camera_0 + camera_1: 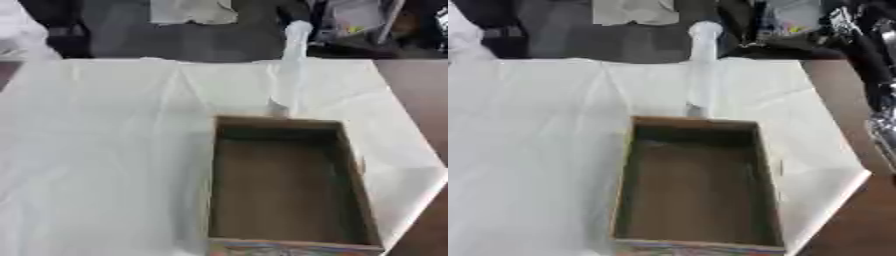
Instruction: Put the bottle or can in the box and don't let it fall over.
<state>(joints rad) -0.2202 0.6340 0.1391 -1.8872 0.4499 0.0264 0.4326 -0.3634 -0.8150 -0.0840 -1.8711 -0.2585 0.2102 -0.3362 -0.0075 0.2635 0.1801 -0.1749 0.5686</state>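
A tall, pale, see-through bottle (293,70) with a white cap stands upright on the white cloth, just behind the far wall of the box. The open cardboard box (280,121) has brown inner walls and a printed front edge, and nothing lies inside it. My right arm (874,70), black with silver parts, hangs down along the right edge of the right eye view. It is well to the right of the bottle and touches nothing. Its silver lower end (883,132) is cut off by the edge. My left hand does not show.
The white cloth (96,150) covers most of the table, and bare brown tabletop (842,220) shows on the right. Dark clutter and pale fabric lie beyond the far edge. Wide open cloth lies left of the box.
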